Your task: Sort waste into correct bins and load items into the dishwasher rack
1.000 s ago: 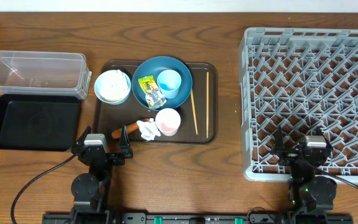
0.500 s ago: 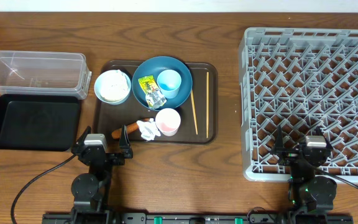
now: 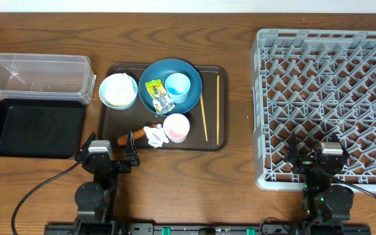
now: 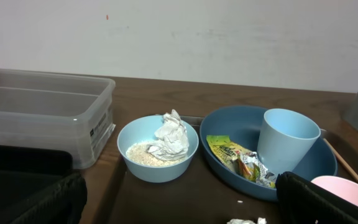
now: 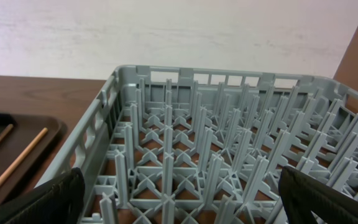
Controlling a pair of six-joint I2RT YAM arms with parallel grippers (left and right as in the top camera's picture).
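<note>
On the dark brown serving tray (image 3: 220, 140) stand a large dark blue bowl (image 3: 147, 74) holding a light blue cup (image 3: 177, 86) and a yellow-green wrapper (image 3: 157, 95), a small light blue bowl (image 3: 117, 90) with rice and a tissue, a pale pink cup (image 3: 176, 127), a crumpled tissue (image 3: 153, 135), an orange carrot (image 3: 130, 137) and two chopsticks (image 3: 203, 116). The clear tub (image 3: 36, 77) and black tray (image 3: 36, 127) lie at the left, the grey rack (image 3: 328, 98) at the right. My left gripper (image 3: 107, 155) is open and empty below the serving tray. My right gripper (image 3: 318, 156) is open over the rack's near edge.
The left wrist view shows the small bowl (image 4: 158, 147), the big bowl (image 4: 229, 146), the blue cup (image 4: 288, 146) and the tub (image 4: 42, 118) ahead. The right wrist view shows the rack's pegs (image 5: 216, 155) and chopsticks (image 5: 14, 165) at left. A white wall stands behind the table.
</note>
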